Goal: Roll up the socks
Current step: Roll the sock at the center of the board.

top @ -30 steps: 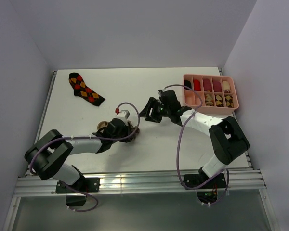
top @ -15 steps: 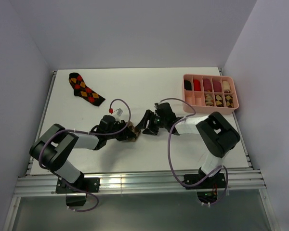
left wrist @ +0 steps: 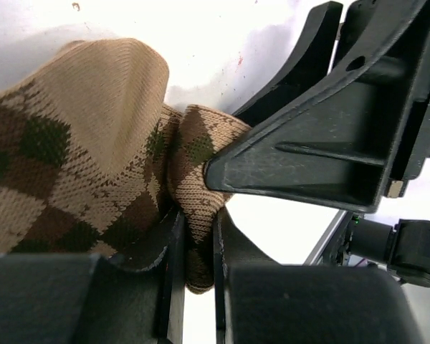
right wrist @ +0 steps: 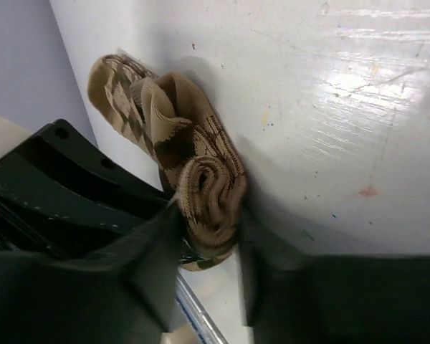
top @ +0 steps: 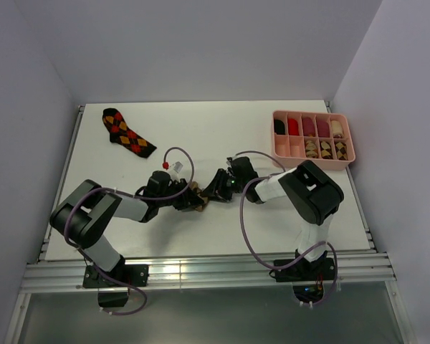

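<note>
Your tan sock [top: 197, 194] lies near the middle of the table [top: 201, 122], a little toward the front, bunched into a short lump between the two arms. The left jaws are clamped on a folded edge of it: in the left wrist view a ridge of the knit [left wrist: 197, 215] is pinched tight between the two fingers [left wrist: 165, 247], and the rest of the fabric spreads out to the left on the table. The right jaws come at the sock from the opposite side. In the right wrist view its rolled end [right wrist: 209, 192] sits between the fingers [right wrist: 147, 276], which lie against both sides of the roll. The two sets of jaws are very close together, nearly touching over the sock, so you have almost no room between them. Around them there is bare table in every direction, widest toward the back wall. The left arm [top: 122, 208] and right arm [top: 272, 188] both reach over the front half with their elbows raised, with the front edge rail [top: 201, 254] in front of their elbows. The black-red-orange sock [top: 127, 131] lies flat and unrolled near the back left corner, close to the left edge and well apart from the arms. The pink tray [top: 313, 166] sits at the back right against the right edge, with plain rolls in its back row and patterned rolls in front.
</note>
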Controlling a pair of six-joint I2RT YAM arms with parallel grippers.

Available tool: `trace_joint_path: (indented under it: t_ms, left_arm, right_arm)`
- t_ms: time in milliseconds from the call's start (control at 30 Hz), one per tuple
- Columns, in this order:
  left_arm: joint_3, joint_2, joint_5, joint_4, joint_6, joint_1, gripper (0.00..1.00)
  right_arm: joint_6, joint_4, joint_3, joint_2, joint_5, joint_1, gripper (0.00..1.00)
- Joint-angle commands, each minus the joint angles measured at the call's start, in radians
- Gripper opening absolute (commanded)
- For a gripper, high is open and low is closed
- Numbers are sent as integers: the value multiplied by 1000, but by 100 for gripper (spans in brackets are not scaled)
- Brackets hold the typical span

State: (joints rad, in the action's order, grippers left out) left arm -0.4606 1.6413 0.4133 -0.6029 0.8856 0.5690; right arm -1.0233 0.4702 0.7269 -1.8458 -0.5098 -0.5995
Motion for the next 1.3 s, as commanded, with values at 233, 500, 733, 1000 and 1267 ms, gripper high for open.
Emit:
trace_joint_path:
  t_ms: [233, 500, 733, 1000, 1267]
  left_arm:
    - [-19, -26, -54, 158, -85, 0, 25]
    - [-72, -236, -331, 373, -215, 11, 63]
    - [-93, -380, -669, 443, -326, 213, 66]
    - [-150, -299, -881, 368, -399, 423, 47]
    - [-222, -169, -929, 332, -480, 468, 47]
  right_arm:
    - [120, -238, 78, 28, 88, -3, 0]
    - [178, -540, 215, 31, 192, -9, 0]
    - [189, -770, 379, -21, 223, -32, 0]
    - [196, -841, 454, -59, 205, -43, 0]
    - [206, -883, 473, -78, 200, -43, 0]
